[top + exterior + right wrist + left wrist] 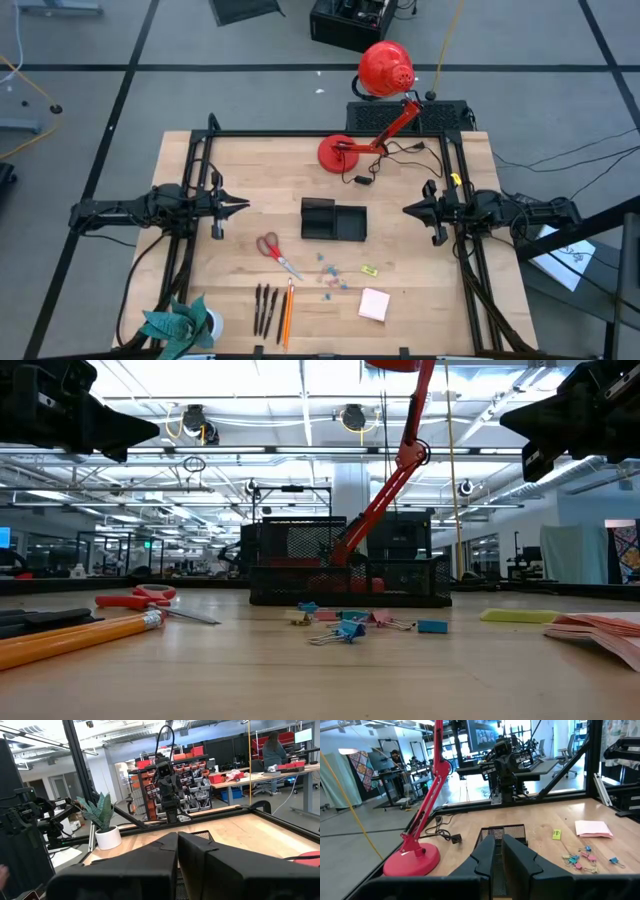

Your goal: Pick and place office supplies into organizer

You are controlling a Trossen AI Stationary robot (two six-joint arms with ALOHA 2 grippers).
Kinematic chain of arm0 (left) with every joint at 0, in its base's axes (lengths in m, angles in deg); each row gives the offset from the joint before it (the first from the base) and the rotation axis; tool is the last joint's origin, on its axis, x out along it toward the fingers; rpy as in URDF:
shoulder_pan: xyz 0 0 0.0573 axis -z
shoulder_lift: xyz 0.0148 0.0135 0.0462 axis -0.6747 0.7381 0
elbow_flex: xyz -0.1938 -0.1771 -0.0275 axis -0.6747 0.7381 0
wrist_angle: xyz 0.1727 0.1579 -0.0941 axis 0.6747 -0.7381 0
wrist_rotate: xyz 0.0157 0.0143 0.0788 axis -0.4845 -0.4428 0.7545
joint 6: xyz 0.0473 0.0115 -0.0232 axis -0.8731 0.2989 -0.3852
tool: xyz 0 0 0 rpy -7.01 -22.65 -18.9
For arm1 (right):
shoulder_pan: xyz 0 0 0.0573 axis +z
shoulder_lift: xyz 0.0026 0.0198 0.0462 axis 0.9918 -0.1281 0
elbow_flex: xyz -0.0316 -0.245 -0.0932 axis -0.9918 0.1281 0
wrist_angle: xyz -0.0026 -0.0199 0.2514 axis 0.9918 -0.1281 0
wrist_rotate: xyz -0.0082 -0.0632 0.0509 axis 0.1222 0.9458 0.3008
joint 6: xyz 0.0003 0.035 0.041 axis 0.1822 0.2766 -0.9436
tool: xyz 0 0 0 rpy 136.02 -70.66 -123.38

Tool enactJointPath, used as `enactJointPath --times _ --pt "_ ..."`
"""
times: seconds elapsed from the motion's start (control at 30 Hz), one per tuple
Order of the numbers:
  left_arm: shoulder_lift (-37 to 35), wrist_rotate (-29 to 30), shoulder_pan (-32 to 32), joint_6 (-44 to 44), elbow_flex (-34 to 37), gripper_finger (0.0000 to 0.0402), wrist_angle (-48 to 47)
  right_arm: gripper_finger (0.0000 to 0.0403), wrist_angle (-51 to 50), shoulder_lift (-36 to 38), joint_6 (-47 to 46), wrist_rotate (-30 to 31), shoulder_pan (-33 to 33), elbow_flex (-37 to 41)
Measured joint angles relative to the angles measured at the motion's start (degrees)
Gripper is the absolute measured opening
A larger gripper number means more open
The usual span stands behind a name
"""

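The black organizer (pixel 333 220) stands at the table's middle, between my two grippers. Nearer the front edge lie red-handled scissors (pixel 275 250), four dark pens (pixel 265 308), an orange pencil (pixel 288 315), a pale pink notepad (pixel 374 303), small coloured clips (pixel 330 275) and a yellow bit (pixel 369 270), all flat on the wood. My left gripper (pixel 243 207) hovers at the left, pointing level at the organizer (pixel 502 832), its fingers nearly together with nothing between. My right gripper (pixel 407 210) hovers at the right, shut and empty, facing it from the other side.
A red desk lamp stands on its round base (pixel 340 152) at the far middle, its arm leaning out to the head (pixel 385 68) beyond the table. Its cord (pixel 400 160) trails on the wood. A teal plant (pixel 185 325) sits at the near left corner. A black frame (pixel 330 133) borders the table.
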Motion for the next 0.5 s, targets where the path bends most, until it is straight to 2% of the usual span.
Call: enactJointPath --times 0.23,0.5 --pt "0.01 0.0 -0.01 0.0 0.0 0.0042 -0.01 0.0004 0.12 0.0 0.08 0.02 0.0 0.0" --pt "0.0 0.01 -0.02 0.0 0.0 0.0042 0.01 0.0004 4.87 0.02 -0.17 0.0 0.0 0.02"
